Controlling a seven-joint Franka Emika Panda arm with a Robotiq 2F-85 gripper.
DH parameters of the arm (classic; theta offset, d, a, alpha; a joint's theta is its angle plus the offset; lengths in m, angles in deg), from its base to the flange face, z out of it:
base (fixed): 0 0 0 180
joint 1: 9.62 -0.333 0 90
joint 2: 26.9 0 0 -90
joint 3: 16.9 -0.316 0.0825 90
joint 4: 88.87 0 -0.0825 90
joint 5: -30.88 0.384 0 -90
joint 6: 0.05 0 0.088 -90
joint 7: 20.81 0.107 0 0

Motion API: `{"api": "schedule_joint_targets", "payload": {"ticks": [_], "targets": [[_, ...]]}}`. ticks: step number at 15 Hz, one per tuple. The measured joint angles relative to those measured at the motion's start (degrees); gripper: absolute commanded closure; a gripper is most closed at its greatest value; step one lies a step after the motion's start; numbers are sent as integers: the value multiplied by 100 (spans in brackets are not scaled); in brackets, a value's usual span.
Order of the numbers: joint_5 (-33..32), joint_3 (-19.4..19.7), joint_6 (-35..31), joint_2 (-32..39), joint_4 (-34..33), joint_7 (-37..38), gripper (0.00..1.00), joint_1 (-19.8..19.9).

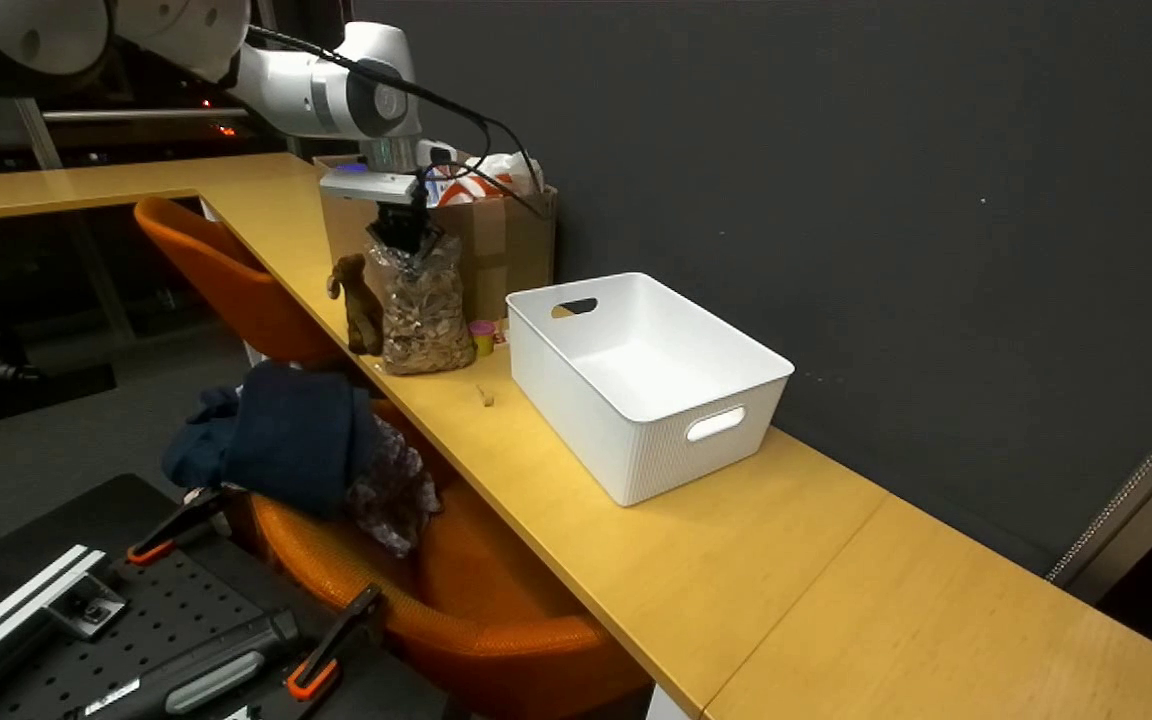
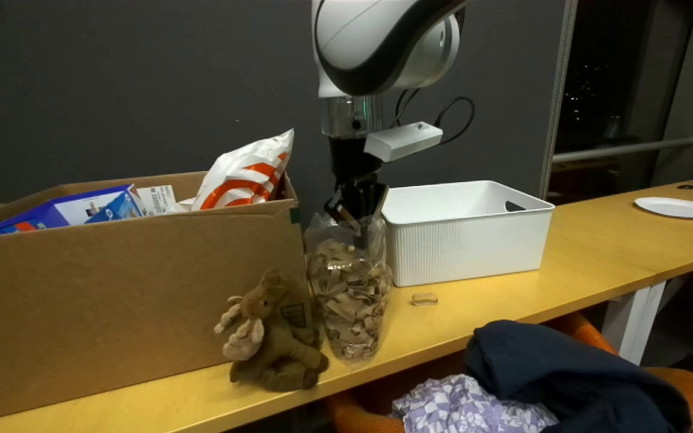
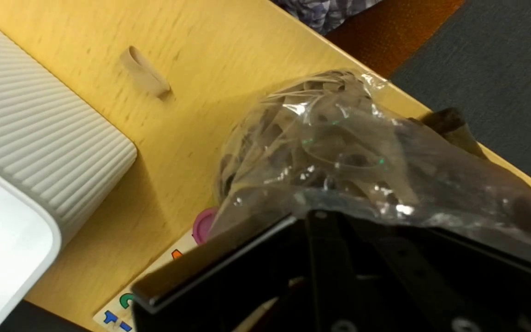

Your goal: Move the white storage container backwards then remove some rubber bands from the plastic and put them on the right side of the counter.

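The white storage container (image 1: 576, 390) stands upright and hollow on the counter (image 1: 816, 560); it also shows in an exterior view (image 2: 473, 252). The clear plastic bag (image 2: 319, 231) stands upright beside the container's near end, full of tan-brown rubber bands (image 2: 346, 300). A loose rubber band (image 2: 424, 299) lies on the counter by the container; it also shows in the wrist view (image 3: 145, 74). My gripper (image 2: 361, 231) points down into the bag's mouth. Its fingers taper together and look shut. The tips are hidden by the plastic (image 3: 325, 138), so anything between them cannot be seen.
A cardboard box (image 2: 160, 307) with packets stands behind the bag, with a brown plush toy (image 2: 277, 343) beside it. A pink-lidded tub (image 1: 482, 335) is close to the bag. A white plate (image 2: 680, 207) lies farther along. Clothes (image 1: 286, 425) cover an orange chair at the edge.
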Motion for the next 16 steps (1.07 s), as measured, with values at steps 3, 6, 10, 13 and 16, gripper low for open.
{"api": "schedule_joint_targets", "payload": {"ticks": [3, 6, 10, 13, 16], "targets": [[0, 3, -152, 0, 113, 0, 100, 46], [0, -15, -357, 0, 164, -3, 100, -25], [-1, -36, -583, 0, 165, -15, 100, -124], [-1, -35, -682, 7, 166, -15, 68, -130], [-1, -20, -696, 24, 165, -20, 53, -117]]}}
